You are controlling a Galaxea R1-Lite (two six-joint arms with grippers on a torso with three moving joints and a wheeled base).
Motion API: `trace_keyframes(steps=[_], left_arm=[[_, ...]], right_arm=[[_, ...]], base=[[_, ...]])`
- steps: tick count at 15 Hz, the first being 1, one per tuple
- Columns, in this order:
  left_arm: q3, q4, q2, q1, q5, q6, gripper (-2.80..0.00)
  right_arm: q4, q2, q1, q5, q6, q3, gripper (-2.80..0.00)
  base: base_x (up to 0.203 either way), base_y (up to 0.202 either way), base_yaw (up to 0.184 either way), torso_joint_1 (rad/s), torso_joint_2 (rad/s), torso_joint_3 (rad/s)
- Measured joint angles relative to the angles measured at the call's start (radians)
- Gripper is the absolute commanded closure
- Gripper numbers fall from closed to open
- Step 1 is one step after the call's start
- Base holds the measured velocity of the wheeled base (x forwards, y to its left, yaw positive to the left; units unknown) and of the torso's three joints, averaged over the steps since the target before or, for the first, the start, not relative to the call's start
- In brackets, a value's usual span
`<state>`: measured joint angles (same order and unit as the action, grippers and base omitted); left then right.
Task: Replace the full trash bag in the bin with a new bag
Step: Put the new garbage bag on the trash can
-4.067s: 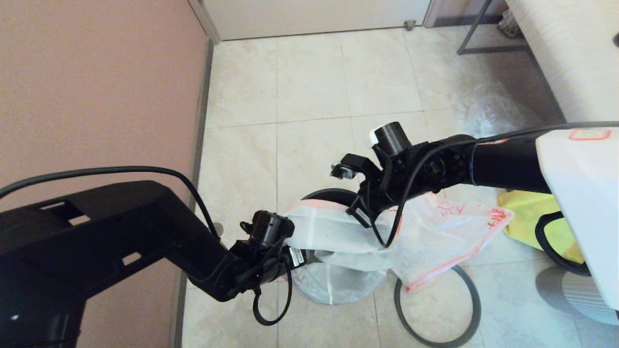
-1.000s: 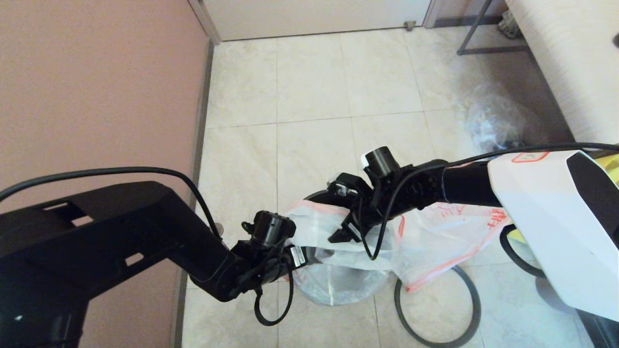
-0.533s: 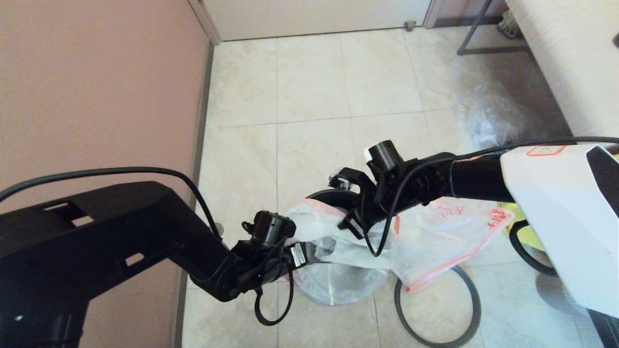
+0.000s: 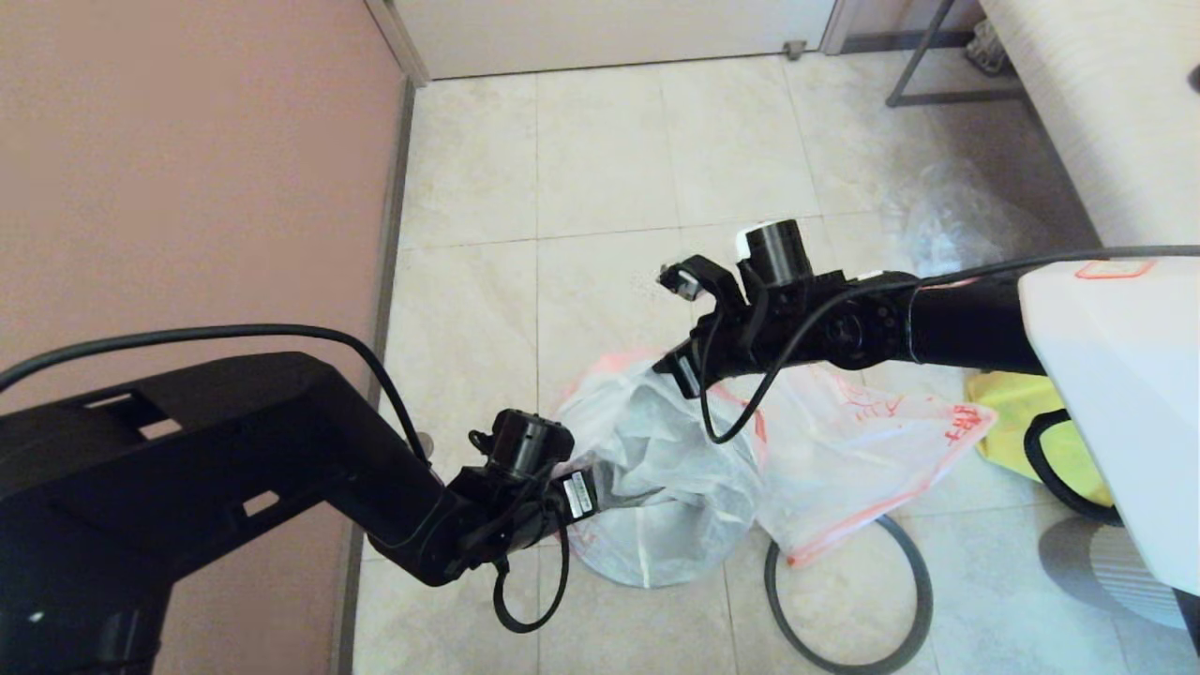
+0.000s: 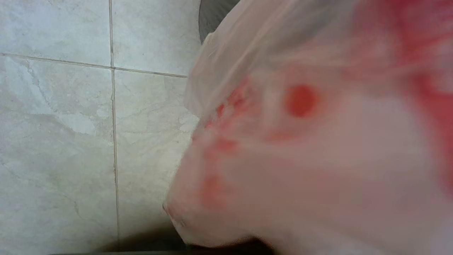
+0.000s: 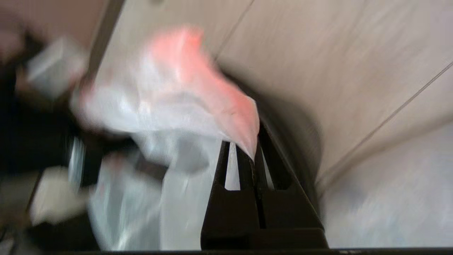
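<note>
— From above, what step is this?

— Fitting the new bag (image 4: 656,450), I'd say. It's white with red print, bunched at the centre of the frame and draped over the bin, which is almost wholly hidden under it. The loose rim hoop (image 4: 844,600) lies on the tiles at lower centre-right, so it isn't on yet.

— And the arms?

— The right arm reaches in level from the right edge; the right gripper (image 4: 677,367) sits at the bag's upper edge, closed fingertips in sight from here. The left arm comes up from the lower left, and the left gripper (image 4: 586,487) is buried in the bag's left side.

— The left wrist camera?

— Blurred bag fills most of it, tiled floor on the left, a sliver of the dark bin (image 5: 216,14) at top centre. No fingers show; I can't tell how they stand.

— The right wrist camera?

— There the black fingers are pressed together at lower centre, pinching the bag's red edge.

— Next?

— Probably draw that edge out over the bin's far lip, without tearing the thin film
</note>
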<state>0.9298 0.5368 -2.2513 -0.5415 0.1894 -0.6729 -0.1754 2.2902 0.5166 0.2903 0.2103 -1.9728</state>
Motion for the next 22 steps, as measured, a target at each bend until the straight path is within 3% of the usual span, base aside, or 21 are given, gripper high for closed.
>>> trace_keyframes(steps=[2,6,12,13,14,18,22], left_arm=[[-0.003,-0.001,0.001,-0.004,0.000,-0.001,0.00],[-0.009,-0.001,0.010,-0.004,0.000,0.001,0.00],[-0.087,0.119,0.041,-0.010,-0.002,0.074,0.00],[-0.092,0.121,0.044,-0.010,-0.002,0.075,0.00],[-0.095,0.123,0.046,-0.011,-0.002,0.075,0.00],[-0.099,0.121,0.053,-0.011,0.000,0.074,0.00],[-0.101,0.135,0.070,-0.005,-0.003,0.066,0.00]], right_arm=[[0.099,0.022,-0.006,-0.015,-0.012,-0.004,0.00],[0.152,0.052,-0.039,-0.022,-0.014,-0.008,0.00],[0.053,0.064,-0.091,-0.027,-0.012,-0.008,0.00],[0.029,0.066,-0.092,-0.029,-0.002,-0.008,-0.23],[0.009,0.069,-0.094,-0.034,0.011,-0.008,-2.80],[-0.072,0.064,-0.084,-0.061,0.025,-0.007,-2.80],[-0.329,0.021,-0.075,-0.073,0.069,-0.008,-2.80]], base=[[0.000,0.000,0.000,0.000,0.00,0.000],[0.000,0.000,0.000,0.000,0.00,0.000],[0.000,0.000,0.000,0.000,0.00,0.000],[0.000,0.000,0.000,0.000,0.00,0.000],[0.000,0.000,0.000,0.000,0.00,0.000],[0.000,0.000,0.000,0.000,0.00,0.000],[0.000,0.000,0.000,0.000,0.00,0.000]])
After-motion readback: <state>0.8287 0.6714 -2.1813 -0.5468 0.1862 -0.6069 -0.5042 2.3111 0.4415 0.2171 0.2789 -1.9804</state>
